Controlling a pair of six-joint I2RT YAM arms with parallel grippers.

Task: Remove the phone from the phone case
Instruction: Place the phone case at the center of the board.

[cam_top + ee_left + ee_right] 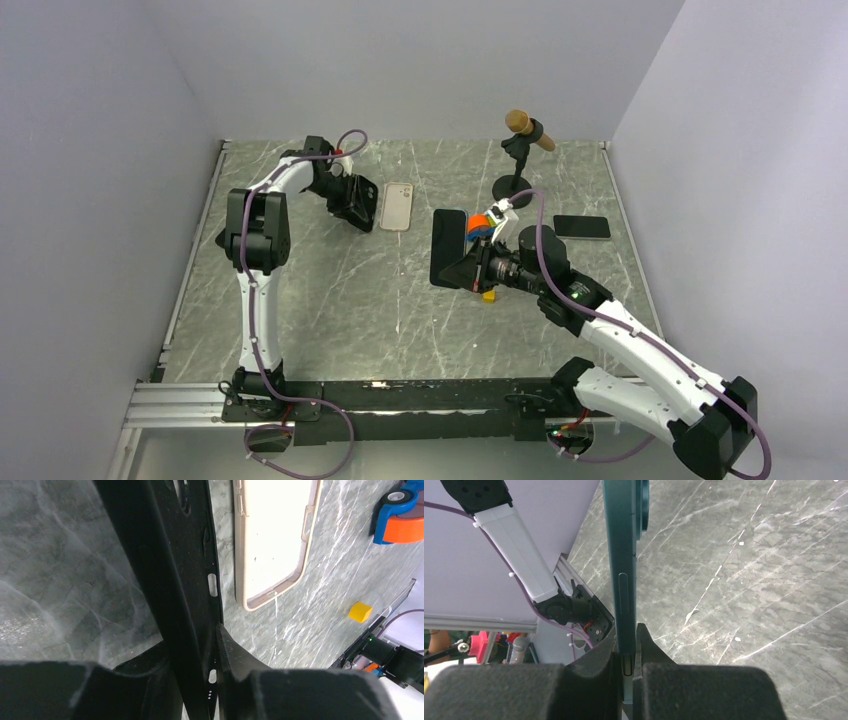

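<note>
R gripper [626,645] pinches teal phone [621,555] edge-on over table [749,580]; L gripper [192,645] straddles black case [170,555] (clamped or loose, can't tell), beige case [272,540] long edge just beside it.

Far left of the tabletop [350,300]: the held case [170,580] sits edge-on between the left fingers [240,655]. The loose case [397,206] lies flat just to its right.

Centre: the phone [449,247] is held in the air, screen up, between the right fingers [704,690]. The tape dispenser [481,225] is just beside it, to the right. The cube [488,296] lies in front of both.

Far centre-right: the microphone stand [518,165] is behind the dispenser. The second phone [581,227] lies flat to the right of and in front of the stand's base.
</note>
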